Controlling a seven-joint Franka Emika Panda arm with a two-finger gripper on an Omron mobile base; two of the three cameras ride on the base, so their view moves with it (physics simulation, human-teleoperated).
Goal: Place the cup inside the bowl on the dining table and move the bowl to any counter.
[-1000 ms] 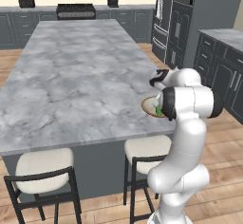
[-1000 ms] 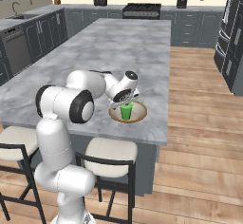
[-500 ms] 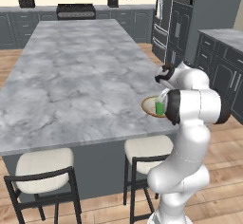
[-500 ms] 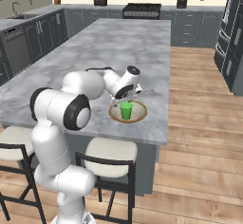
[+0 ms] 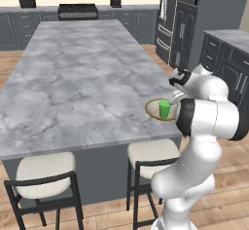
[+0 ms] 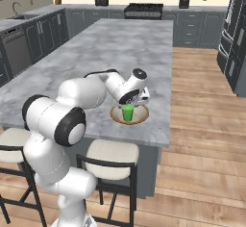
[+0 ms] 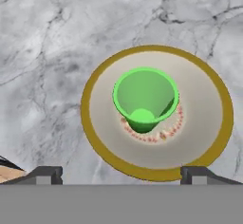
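Observation:
The green cup (image 7: 144,97) stands upright in the middle of the tan-rimmed bowl (image 7: 89,123). The bowl (image 5: 151,111) sits on the dining table (image 5: 73,78) close to its near right edge, with the cup (image 5: 164,108) inside it. My gripper (image 7: 121,174) hovers above them, open, with nothing between its fingertips (image 7: 45,173). In the right base view the gripper (image 6: 139,96) hangs just behind and above the cup (image 6: 128,112) and the bowl (image 6: 115,117).
Two cream-seated stools (image 5: 44,170) (image 5: 153,153) stand under the table's near edge. A counter (image 5: 228,36) with dark cabinets lies to the right, another with a stove (image 5: 78,10) along the back wall, and a sink counter (image 6: 24,24) at far left.
My gripper has opened slightly wider and lifted a little away from the cup. The cup stays standing in the bowl, and the bowl has not moved.

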